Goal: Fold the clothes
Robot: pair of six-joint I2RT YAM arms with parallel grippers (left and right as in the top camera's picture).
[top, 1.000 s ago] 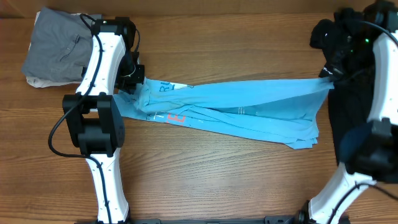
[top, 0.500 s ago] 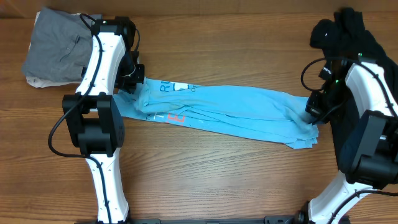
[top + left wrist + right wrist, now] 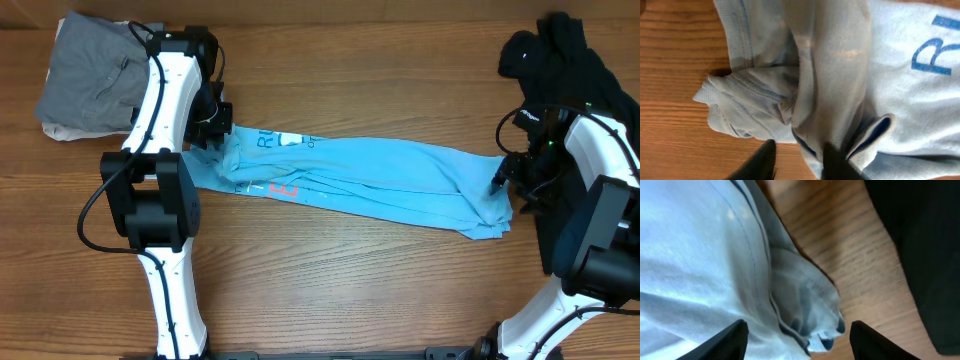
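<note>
Overhead and wrist views, fold in progress. One second earlier the right gripper [image 3: 505, 185] held the far edge of the sky-blue T-shirt [image 3: 380, 185] raised and taut toward the black garment [image 3: 560, 60]; we now see that edge laid down on the shirt's own body, and the right gripper standing at the hem with its fingers parted and the folded edge between them. We judge that one lengthwise fold has been laid and let go. The left gripper [image 3: 215, 128] is partly open over a gathered ridge of the shirt's other end, near the white and red-orange lettering [image 3: 270, 142]. The shirt lies as a long, narrow, layered band across the middle of the wooden table [image 3: 380, 80]. Its knit is thin and limp, with stitched hems and soft creases. A grey garment [image 3: 90, 80] lies folded at the far left corner.
</note>
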